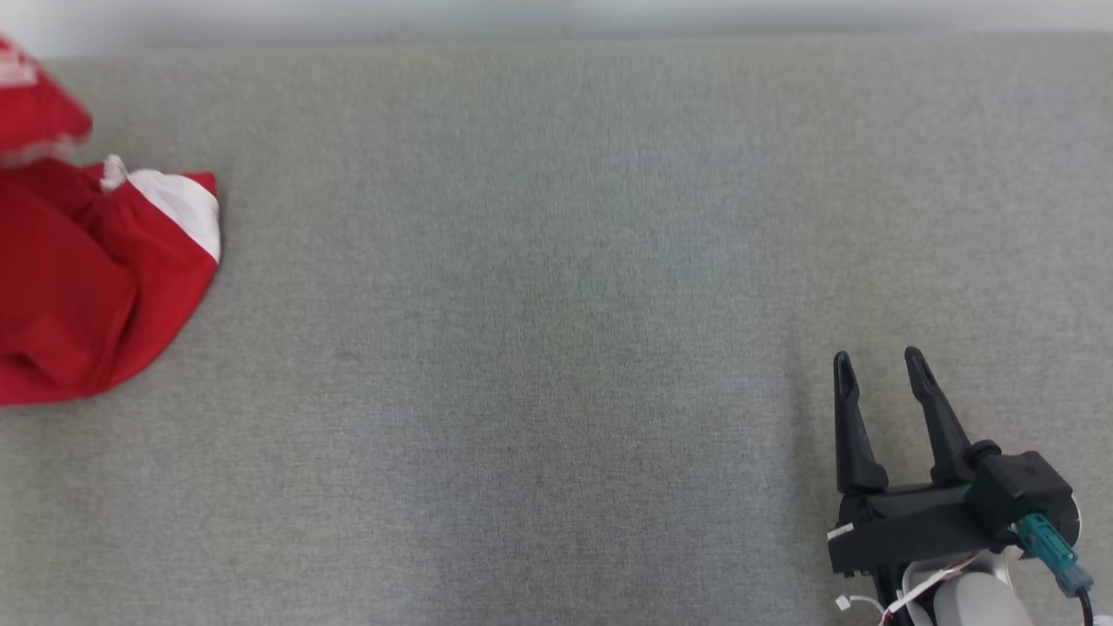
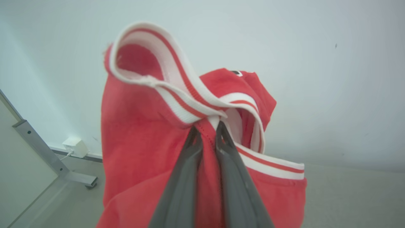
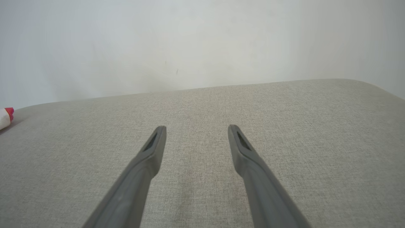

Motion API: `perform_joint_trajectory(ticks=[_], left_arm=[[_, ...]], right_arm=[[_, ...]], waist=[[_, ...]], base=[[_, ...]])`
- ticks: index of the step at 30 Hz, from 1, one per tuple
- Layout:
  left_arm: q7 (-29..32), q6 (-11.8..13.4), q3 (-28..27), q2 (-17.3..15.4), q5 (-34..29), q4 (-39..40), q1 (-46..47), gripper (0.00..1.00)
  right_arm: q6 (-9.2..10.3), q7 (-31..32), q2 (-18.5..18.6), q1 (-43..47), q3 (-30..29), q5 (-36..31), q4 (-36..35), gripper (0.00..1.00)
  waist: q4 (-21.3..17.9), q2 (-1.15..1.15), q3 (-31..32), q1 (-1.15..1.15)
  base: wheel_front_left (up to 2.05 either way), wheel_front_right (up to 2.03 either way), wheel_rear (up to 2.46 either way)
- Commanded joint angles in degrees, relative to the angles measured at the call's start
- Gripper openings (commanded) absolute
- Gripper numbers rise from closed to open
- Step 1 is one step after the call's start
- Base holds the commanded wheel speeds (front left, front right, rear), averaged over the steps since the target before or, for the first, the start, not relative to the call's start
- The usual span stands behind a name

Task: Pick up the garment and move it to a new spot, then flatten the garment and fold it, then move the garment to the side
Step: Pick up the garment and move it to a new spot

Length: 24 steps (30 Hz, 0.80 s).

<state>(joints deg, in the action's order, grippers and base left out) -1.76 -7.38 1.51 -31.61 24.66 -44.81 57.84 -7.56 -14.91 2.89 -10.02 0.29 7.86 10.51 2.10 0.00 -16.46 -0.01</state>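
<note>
Clamped at frame centre, my left gripper (image 2: 207, 128) holds the red garment (image 2: 136, 133) by its striped trim; lower right, my right gripper (image 1: 877, 356) sits spread wide, empty.

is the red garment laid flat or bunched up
Bunched up: the garment hangs in crumpled folds, pinched in the left gripper.
</note>
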Motion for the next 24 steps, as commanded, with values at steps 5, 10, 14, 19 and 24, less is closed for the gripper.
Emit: perform_joint_trajectory(ticks=[5, 10, 14, 19, 24], left_arm=[[0.93, -0.02, 3.47, 0.24, -1.32, 8.13, 4.68, 0.00], [4.51, -0.01, 6.52, 2.05, -0.67, 16.35, 7.72, 0.00], [7.29, -0.02, 8.93, 4.55, 0.40, 21.86, 9.47, 0.00], [9.62, 0.29, 11.74, 9.70, 1.94, 25.54, 11.68, 0.00], [9.59, 0.70, 14.48, 14.62, 2.05, 25.60, 12.42, 0.00]], right_arm=[[0.14, -0.32, -0.02, 1.29, 0.36, 2.01, 0.85, 1.00], [0.14, -0.33, -0.01, 2.09, 1.32, 4.12, 0.72, 1.00], [0.14, -0.28, -0.01, 2.40, 2.24, 5.43, 0.71, 1.00], [0.14, -0.27, -0.03, 2.82, 2.87, 6.93, 0.83, 1.00], [0.14, -0.27, -0.03, 2.74, 3.35, 7.92, 0.72, 1.00]], waist=[[-1.20, 0.00, 4.46, 0.01], [-5.00, 0.00, 6.14, 0.01], [-9.31, 0.00, 6.92, 0.01], [-14.74, 0.00, 7.20, 0.01], [-18.58, 0.00, 6.72, 0.01]], base=[[0.00, 0.00, 0.00], [0.00, 0.00, 0.00], [0.00, 0.00, 0.00], [0.00, 0.00, 0.00], [0.00, 0.00, 0.00]])
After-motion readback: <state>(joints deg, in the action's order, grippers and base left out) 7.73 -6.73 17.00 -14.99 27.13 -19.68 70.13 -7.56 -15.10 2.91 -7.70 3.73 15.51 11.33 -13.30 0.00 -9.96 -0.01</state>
